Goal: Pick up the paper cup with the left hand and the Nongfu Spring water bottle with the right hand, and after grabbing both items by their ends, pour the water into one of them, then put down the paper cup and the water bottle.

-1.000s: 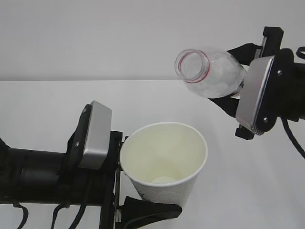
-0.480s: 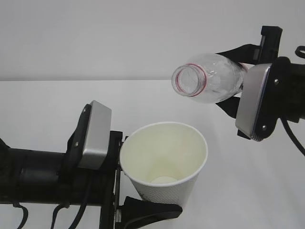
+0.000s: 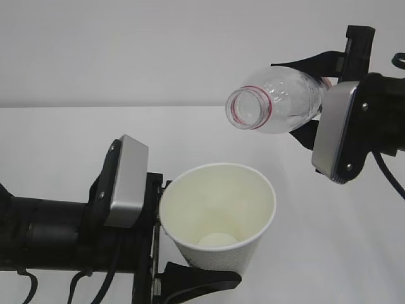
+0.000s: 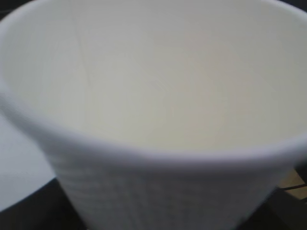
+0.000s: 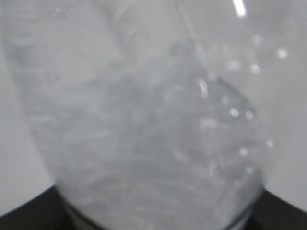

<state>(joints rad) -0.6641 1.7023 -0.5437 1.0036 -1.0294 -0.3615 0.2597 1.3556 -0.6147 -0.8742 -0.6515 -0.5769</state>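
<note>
Bottle [image 3: 278, 101] clamped in right jaws, tilted above cup [image 3: 218, 215] gripped by left jaws.

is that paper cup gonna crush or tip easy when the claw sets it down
The paper cup looks thin-walled, so a hard squeeze from the left claw would probably dent it. It looks almost empty, so likely light. Its base is narrower than its rim, so it may tip if nudged.

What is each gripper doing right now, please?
Left gripper: closed on the paper cup, held upright.
Right gripper: closed on the uncapped water bottle, tipped mouth-first above the cup.
</note>
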